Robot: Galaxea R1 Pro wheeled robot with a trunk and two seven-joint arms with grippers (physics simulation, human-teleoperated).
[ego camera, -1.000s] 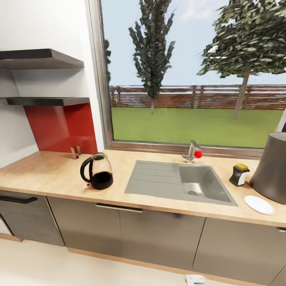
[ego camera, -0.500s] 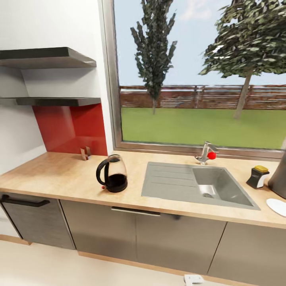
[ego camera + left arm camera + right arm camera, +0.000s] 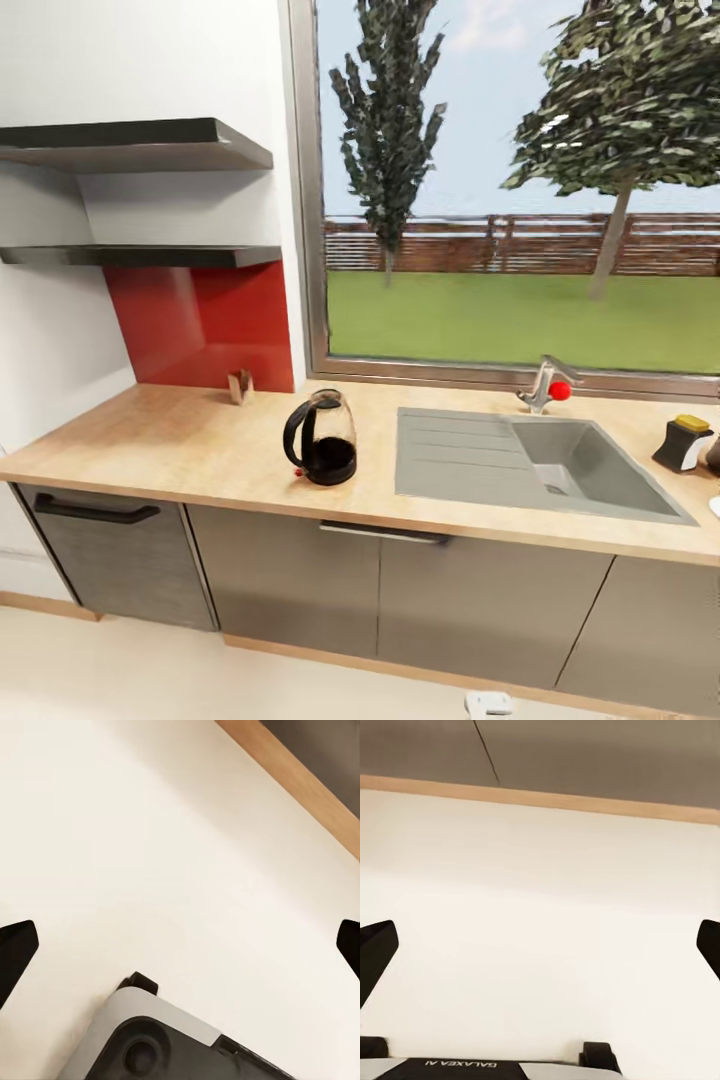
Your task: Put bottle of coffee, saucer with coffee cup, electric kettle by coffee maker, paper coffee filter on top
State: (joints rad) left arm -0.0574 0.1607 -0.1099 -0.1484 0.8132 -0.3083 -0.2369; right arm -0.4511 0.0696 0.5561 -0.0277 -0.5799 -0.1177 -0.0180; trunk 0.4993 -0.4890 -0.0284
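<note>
View: the head camera has swung left over the last second. The whole picture slid rightward, so this is the robot turning and not the things moving.

Kettle: the rounded clear glass electric kettle with black base and loop handle (image 3: 321, 438) stands upright on the long light wood-grain kitchen countertop (image 3: 170, 445), just left of the inset grey steel sink (image 3: 535, 465). It now sits near the middle of the frame (a second ago it was well to the left).

Coffee bottle: the small dark bottle with yellow cap (image 3: 683, 442) is already on the counter, near the right edge of the picture, right of the sink.

Coffee maker and saucer: both have slipped out past the right edge. A dark sliver and a white sliver at that edge may be them; too little shows to tell.

Shelves: two dark wall shelves (image 3: 140, 145) over a red backsplash (image 3: 205, 322), nothing visible on them.

Left gripper (image 3: 180, 945): fingertips spread wide at the frame's sides, nothing between them, cream floor beyond.

Right gripper (image 3: 540, 945): the same, wide apart and holding nothing, over floor and cabinet base.

Reading: the turn centres the kettle, so fetching it to the coffee maker looks like the step in hand. Cup and filter unplaced.
</note>
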